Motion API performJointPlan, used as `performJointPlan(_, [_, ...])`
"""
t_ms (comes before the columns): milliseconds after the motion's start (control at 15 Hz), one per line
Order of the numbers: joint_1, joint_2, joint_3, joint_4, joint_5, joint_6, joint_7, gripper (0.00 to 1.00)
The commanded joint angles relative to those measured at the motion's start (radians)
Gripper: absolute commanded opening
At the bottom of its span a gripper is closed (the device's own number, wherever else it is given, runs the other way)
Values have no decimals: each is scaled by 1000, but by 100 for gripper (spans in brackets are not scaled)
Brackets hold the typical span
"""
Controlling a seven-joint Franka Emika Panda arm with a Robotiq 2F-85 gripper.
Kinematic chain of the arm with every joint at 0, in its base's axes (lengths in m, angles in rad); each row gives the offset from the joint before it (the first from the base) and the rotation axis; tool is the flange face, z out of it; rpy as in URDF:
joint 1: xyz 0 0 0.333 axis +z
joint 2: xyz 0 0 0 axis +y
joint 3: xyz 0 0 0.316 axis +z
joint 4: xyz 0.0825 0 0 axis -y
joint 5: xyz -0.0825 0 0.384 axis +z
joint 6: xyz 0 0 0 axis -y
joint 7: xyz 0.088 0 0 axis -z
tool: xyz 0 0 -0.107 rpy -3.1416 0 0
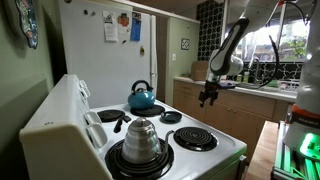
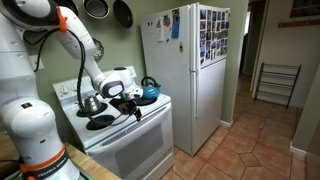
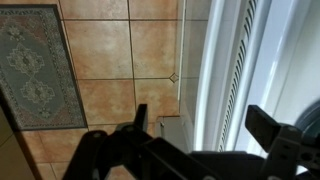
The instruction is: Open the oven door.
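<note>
Nearest the wrist lens are two dark fingers (image 3: 140, 122) of your claw (image 3: 196, 115). They are spread wide, with floor and a white surface between them. Reading that view from the left, you have a patterned rug (image 3: 40, 65), then orange tiles (image 3: 130, 50), then a white ribbed surface (image 3: 235, 70) running top to bottom along the right. That surface is probably the front of the range, though you cannot be sure from this angle.

In an exterior view, again from the left, the arm (image 2: 82, 48) bends over the range (image 2: 100, 125). The claw (image 2: 131, 102) hangs at the cooktop's front edge, near a blue kettle (image 2: 150, 93). The oven door (image 2: 135, 150) is the white panel under that edge, facing the room. The fridge (image 2: 195, 80) stands just beside the range on the far side.

The relation that matters is that the door lies below your claw and slightly back toward the range. Its long axis runs sideways along the range front. A handle can be made out here. It runs along the door's top edge, parallel to that axis. So you need to come down and set the fingers to straddle a horizontal bar, one in front and one behind, before pulling outward.
</note>
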Motion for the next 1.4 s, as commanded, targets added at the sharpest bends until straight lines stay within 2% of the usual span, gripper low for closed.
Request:
performJointPlan(0, [-11, 20, 9, 7, -7, 6, 8, 100])
performJointPlan(267, [-15, 45, 11, 23, -9, 10, 9, 100])
performJointPlan(467, [-38, 125, 74, 100, 184, 23, -152, 100])
performJointPlan(600, [-68, 174, 142, 149, 334, 33, -287, 100])
performJointPlan(800, [-109, 256, 206, 215, 441, 36, -407, 100])
performJointPlan(1067, [-167, 335, 250, 257, 499, 37, -516, 100])
performJointPlan(1333, [-258, 397, 307, 286, 555, 50, -643, 100])
